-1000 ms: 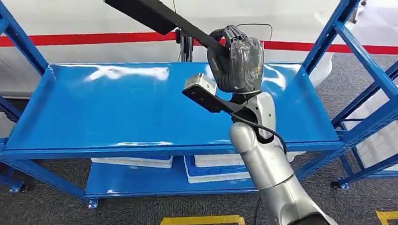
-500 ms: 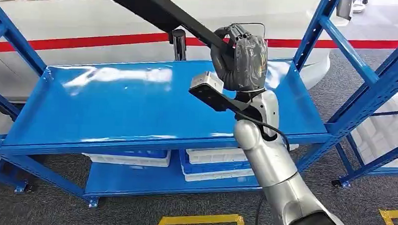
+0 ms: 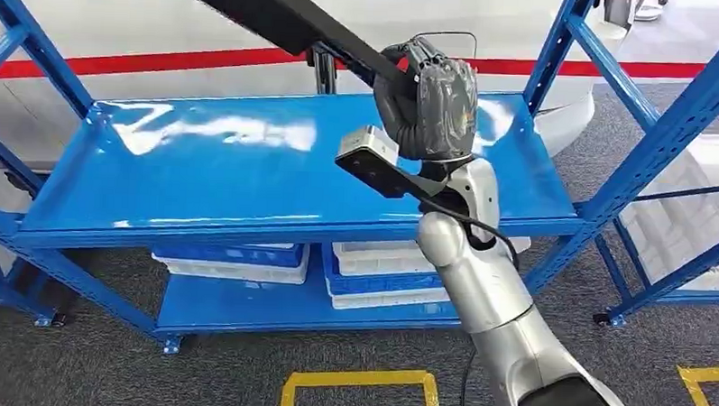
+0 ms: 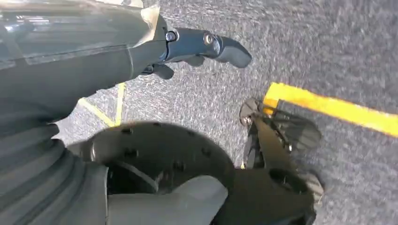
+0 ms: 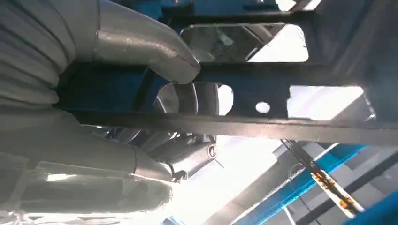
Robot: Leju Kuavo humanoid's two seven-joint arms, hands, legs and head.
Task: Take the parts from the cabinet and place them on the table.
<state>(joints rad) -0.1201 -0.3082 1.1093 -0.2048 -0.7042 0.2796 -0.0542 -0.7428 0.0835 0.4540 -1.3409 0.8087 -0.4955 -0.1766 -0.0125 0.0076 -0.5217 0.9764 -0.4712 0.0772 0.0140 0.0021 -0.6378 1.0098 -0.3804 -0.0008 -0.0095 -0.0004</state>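
Observation:
My right hand (image 3: 429, 99) is raised above the blue shelf (image 3: 249, 172) and grips a long black metal part (image 3: 281, 18) that slants up toward the far left. In the right wrist view the same black part (image 5: 263, 124), with holes and cut-outs, crosses the picture, and my right hand (image 5: 141, 56) wraps around it with the thumb over its top. My left hand (image 4: 197, 47) hangs down over the grey floor with nothing in it, its fingers extended.
The blue rack's middle shelf is bare. White and blue trays (image 3: 381, 271) sit on the lower shelf. Blue uprights (image 3: 647, 141) stand on the right, and another rack (image 3: 707, 233) is beyond. Yellow floor tape (image 3: 359, 383) marks the carpet in front.
The whole view has shifted a little as the camera moved. My right hand keeps its grip on the black part, held slightly lower against the shelf than before.

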